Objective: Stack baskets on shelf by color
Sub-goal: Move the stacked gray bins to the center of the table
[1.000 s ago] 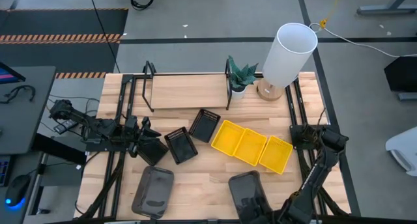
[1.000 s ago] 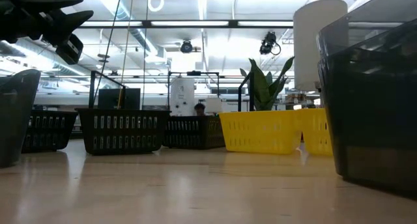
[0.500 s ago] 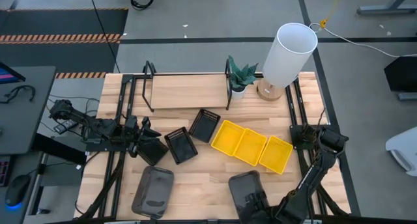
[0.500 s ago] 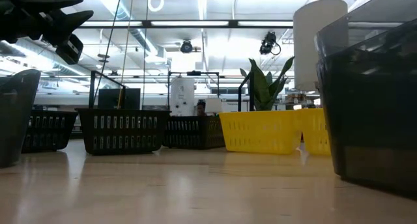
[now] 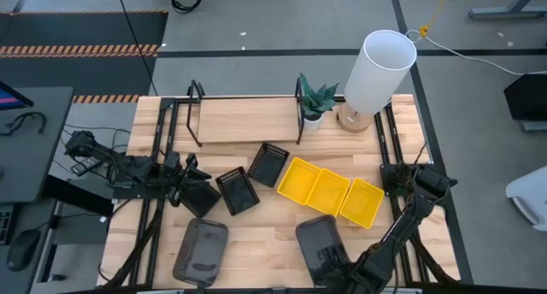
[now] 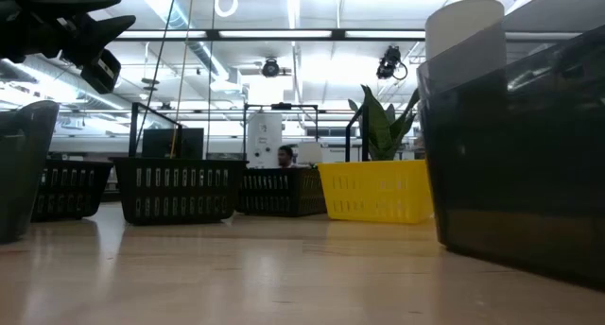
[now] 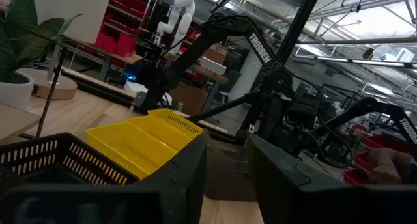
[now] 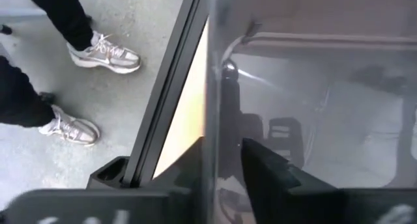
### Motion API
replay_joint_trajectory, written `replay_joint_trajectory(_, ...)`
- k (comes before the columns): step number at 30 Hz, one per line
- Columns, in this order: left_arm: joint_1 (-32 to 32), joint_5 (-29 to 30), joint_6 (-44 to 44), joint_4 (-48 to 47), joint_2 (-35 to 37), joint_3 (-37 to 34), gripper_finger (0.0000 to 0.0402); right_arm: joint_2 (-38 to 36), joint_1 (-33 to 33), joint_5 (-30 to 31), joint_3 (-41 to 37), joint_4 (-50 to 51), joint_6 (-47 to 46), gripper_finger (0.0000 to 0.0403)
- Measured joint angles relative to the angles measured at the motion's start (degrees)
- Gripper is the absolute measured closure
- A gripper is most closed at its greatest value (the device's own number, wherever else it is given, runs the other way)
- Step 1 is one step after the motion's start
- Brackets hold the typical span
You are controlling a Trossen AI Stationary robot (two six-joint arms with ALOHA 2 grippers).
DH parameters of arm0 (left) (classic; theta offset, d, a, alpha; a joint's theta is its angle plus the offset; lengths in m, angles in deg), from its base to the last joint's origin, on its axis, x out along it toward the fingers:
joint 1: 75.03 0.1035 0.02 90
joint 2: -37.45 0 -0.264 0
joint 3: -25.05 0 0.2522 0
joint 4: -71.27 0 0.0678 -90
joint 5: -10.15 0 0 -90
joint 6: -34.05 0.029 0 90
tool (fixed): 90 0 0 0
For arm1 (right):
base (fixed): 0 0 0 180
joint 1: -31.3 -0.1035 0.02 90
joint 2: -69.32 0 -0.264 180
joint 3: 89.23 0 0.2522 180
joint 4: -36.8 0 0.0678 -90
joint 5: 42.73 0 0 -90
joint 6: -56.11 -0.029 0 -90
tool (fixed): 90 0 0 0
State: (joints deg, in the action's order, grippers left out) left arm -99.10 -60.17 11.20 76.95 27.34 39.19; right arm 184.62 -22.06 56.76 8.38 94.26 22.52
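My right gripper (image 5: 339, 264) stands at the table's near edge, shut on a dark grey basket (image 5: 317, 241), which fills the right of the low view (image 6: 520, 164). A second grey basket (image 5: 201, 249) rests flat on the table. Three yellow baskets (image 5: 330, 191) lie in a row at centre right. Black slatted baskets (image 5: 238, 191) (image 5: 268, 163) sit between them and my left gripper (image 5: 183, 188), which hangs open above the table (image 6: 90, 42), over another black basket (image 5: 199, 200). The shelf (image 5: 244, 119) stands along the far edge. My right gripper (image 8: 225, 162) holds the grey basket by its near wall (image 8: 214, 100). One finger (image 8: 267, 168) shows through the translucent plastic on the inner side; the other shows plainly outside the wall. In the low view the basket's underside (image 6: 510, 268) slants, its left edge resting on the tabletop.
A potted plant (image 5: 316, 102) and a tall white lamp (image 5: 379, 67) stand at the shelf's right end. Black frame rails run down both table sides (image 5: 158, 157) (image 5: 393, 149). A person's shoes (image 8: 104, 55) show on the floor beside the table. Bare wood lies between the grey baskets (image 5: 256, 243).
My right gripper has moved toward the far edge, carrying the grey basket with it. The basket has turned a little and covers more of the yellow baskets in the low view.
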Motion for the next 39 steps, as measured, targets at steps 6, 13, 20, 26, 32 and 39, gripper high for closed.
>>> replay_joint_trajectory(6, 0.00, 0.00, -0.01, 0.00, 0.00, 0.01, 0.0285, -0.02, 0.04, -1.68, 0.32, 0.34, 3.24, 0.0391)
replay_joint_trajectory(13, 0.00, 0.00, 0.00, -0.02, 0.00, 0.00, 0.0285, -0.02, 1.31, -2.74, 5.88, 4.65, 9.00, 0.0395)
replay_joint_trajectory(20, 0.00, 0.00, -0.01, -0.02, 0.00, 0.00, 0.0285, -0.09, 6.74, -3.17, 11.94, 8.54, 18.90, 0.0396)
replay_joint_trajectory(26, 0.00, 0.01, 0.00, -0.02, 0.00, 0.00, 0.0285, -0.09, 11.26, -5.09, 9.54, 6.16, 22.06, 0.0396)
replay_joint_trajectory(32, 0.00, 0.02, 0.00, -0.02, 0.00, 0.00, 0.0285, -0.07, 14.61, -5.77, 7.22, 1.08, 17.36, 0.0396)
replay_joint_trajectory(39, 0.00, 0.00, -0.02, -0.02, 0.00, 0.00, 0.0285, -0.07, 15.85, -5.08, 3.87, -5.52, 12.56, 0.0369)
